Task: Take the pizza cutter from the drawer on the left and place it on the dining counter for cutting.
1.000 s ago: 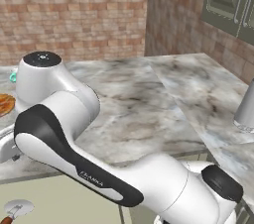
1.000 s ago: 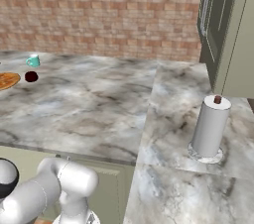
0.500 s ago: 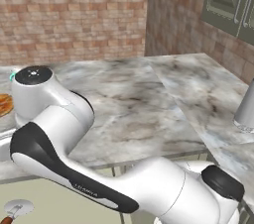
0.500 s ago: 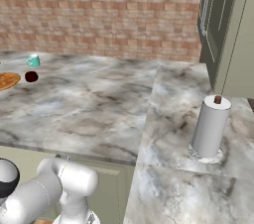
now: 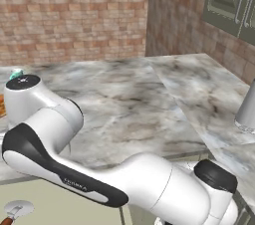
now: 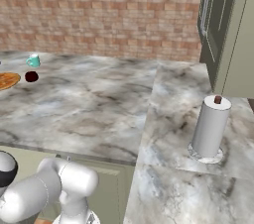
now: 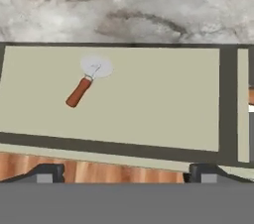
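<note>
Marble counter (image 7: pixel 129 5) runs above your open drawer (image 7: pixel 149 119); the cutter (image 7: pixel 87 83) lies flat inside, toward its left, handle down-left. Your gripper (image 7: pixel 124 172) hovers above with jaws wide apart, holding nothing.

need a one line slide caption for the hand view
Small pizza cutter with reddish-brown handle lying alone in the open pale beige drawer, below the grey-white marble counter.

Tabletop (image 5: pixel 149 104): polished grey-white marble, brown veining, smooth. Drawer (image 7: pixel 149 99): matt pale beige interior, unmarked. Cutter (image 7: pixel 88 82): dull silvery metal wheel, smooth reddish-brown handle, wood or plastic not determinable. Wall (image 6: pixel 99 15): rough matt brick. Paper roll (image 6: pixel 210 127): white, matt. Floor (image 7: pixel 99 171): wood boards.
</note>
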